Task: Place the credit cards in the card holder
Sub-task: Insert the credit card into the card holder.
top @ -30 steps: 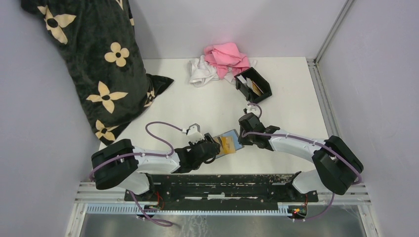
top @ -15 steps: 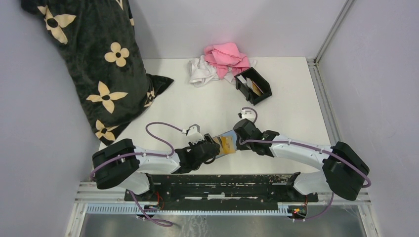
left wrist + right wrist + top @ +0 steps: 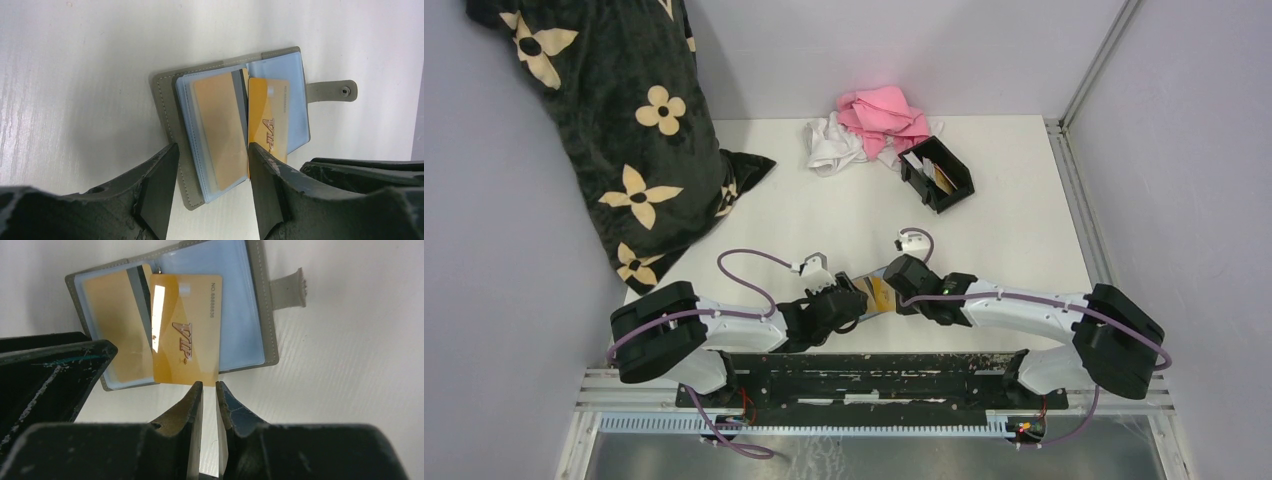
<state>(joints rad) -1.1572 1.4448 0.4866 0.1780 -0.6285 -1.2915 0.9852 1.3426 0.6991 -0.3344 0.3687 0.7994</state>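
Observation:
A grey wallet (image 3: 167, 105) lies open on the table near the front edge, with a tan card (image 3: 217, 125) in a clear sleeve on its left half. A gold VIP credit card (image 3: 187, 335) lies on the blue right half and juts past the wallet's (image 3: 270, 325) edge. My left gripper (image 3: 212, 147) is open, a finger on either side of the left half. My right gripper (image 3: 209, 385) has its jaws a narrow slit apart, tips at the gold card's edge, with nothing between them. The black open box (image 3: 957, 188) stands far back right with a white and a tan card in it.
A black flowered pillow (image 3: 624, 130) leans in the back left corner. Pink cloth (image 3: 884, 115) and white cloth (image 3: 829, 145) lie beside the black box at the back. The wallet's snap tab (image 3: 290, 287) sticks out to the right. Both grippers crowd the wallet (image 3: 882, 290).
My right arm has swung left and nearer, bringing its fingertips up to the gold card. The left arm has stayed over the wallet, its jaws slightly narrower.

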